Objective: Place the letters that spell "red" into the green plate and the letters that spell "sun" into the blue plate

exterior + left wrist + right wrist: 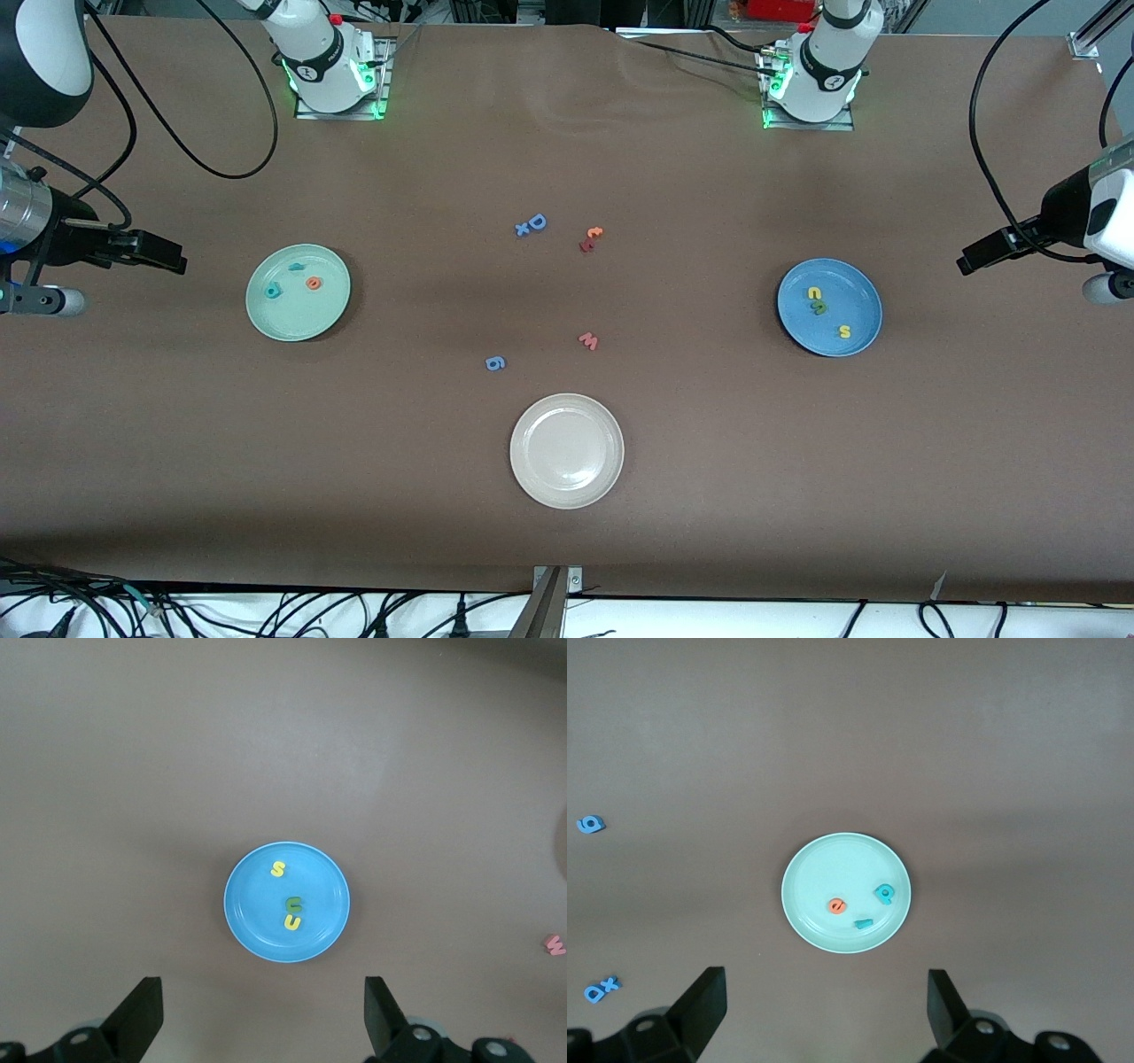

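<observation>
- Front view: r, e, d [313, 283] lie in the green plate [266, 319]; s, u, n [844, 331] in the blue plate [864, 297] — other letters still lie loose on the table.
- Left gripper [264, 1020] and right gripper [824, 1010] hang wide, empty — parked clear.

This is a robotics lab. A wide bench [709, 496] is covered by one brown sheet, and two white robot arm bases [330, 66] are bolted to metal plates along its edge, lit by green status lights. Black cables [177, 133] loop across the surface and tangle along the white floor edge below. A metal bracket [554, 598] is fixed at the bench's near edge.
</observation>
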